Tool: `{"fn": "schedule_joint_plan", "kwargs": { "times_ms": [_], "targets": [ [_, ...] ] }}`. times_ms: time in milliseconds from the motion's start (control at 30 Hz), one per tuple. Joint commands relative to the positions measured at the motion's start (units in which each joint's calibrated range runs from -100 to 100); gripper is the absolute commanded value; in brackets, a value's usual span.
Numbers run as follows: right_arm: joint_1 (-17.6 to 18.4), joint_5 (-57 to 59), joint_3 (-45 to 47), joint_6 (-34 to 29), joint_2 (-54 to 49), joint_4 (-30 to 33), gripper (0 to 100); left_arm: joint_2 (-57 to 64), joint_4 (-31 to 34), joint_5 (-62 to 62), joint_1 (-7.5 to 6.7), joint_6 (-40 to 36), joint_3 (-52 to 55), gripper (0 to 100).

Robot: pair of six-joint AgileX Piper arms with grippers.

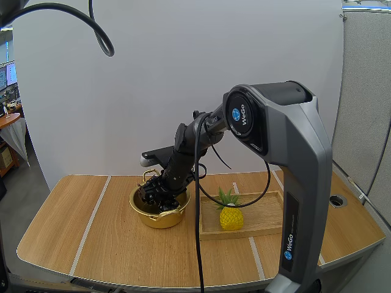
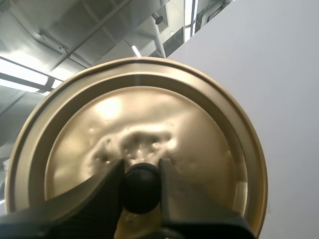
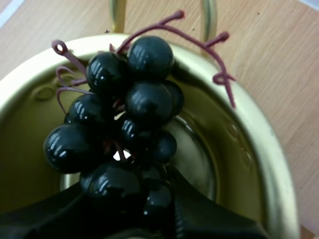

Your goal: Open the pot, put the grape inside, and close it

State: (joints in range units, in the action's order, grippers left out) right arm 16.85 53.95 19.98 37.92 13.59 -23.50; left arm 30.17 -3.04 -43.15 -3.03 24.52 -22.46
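Observation:
A gold pot (image 1: 164,220) stands open on the table, left of the tray. My right gripper (image 1: 161,188) reaches down into its mouth, shut on a bunch of dark grapes (image 1: 148,194). In the right wrist view the grapes (image 3: 124,114) hang from my right gripper (image 3: 142,201) just inside the pot's rim (image 3: 251,139), with purple stems trailing over the edge. In the left wrist view my left gripper (image 2: 141,181) is shut on the black knob (image 2: 141,188) of the gold lid (image 2: 149,109), held up in the air away from the pot.
A wooden tray (image 1: 266,217) lies to the right of the pot with a yellow toy pineapple (image 1: 231,217) at its left end. Bare wooden tabletop (image 1: 79,226) stretches to the left of the pot and in front of it.

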Motion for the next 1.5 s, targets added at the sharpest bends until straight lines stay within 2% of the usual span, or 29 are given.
{"fn": "schedule_joint_plan", "kwargs": {
  "times_ms": [0,200,233,267,300,367,400,667,933,1467],
  "targets": [
    [0.1,0.5,-0.3,0.1,0.4,0.3,0,0.3,0.6,1.4,-0.27,-0.5,-0.5,0],
    [0.1,1.1,-0.3,0.1,0.4,1.1,0,0.3,0.6,1.4,-0.27,-0.5,-0.5,0],
    [0.1,1.5,-0.3,0.1,0.4,1.2,5,0.3,0.6,1.4,-0.27,-0.5,-0.5,0],
    [0.1,1.9,-0.3,0.1,0.4,1.3,20,0.3,0.6,1.4,-0.27,-0.5,-0.5,0],
    [0.1,2.3,-0.3,0.1,0.4,1.4,44,0.3,0.6,1.4,-0.27,-0.5,-0.5,0],
    [0.1,2.8,-0.3,-0.5,0.3,1.5,83,0.3,0.6,1.4,-0.27,-0.5,-0.5,0],
    [0.1,2.8,-0.3,-0.8,0.1,1.5,99,0.3,0.6,1.4,-0.27,-0.5,-0.5,0],
    [0.1,3.0,-0.3,-1.1,-5.4,1.3,100,0.3,0.6,1.4,-0.27,-0.5,-0.5,0],
    [0.1,6.2,-0.3,-2.4,-16.8,1.6,100,0.3,0.6,1.4,-0.27,-0.5,-0.5,0],
    [0.1,25.9,-0.3,-5.5,-46.6,1.7,100,0.3,0.6,1.4,-0.27,-0.5,-0.5,0]
  ]
}}
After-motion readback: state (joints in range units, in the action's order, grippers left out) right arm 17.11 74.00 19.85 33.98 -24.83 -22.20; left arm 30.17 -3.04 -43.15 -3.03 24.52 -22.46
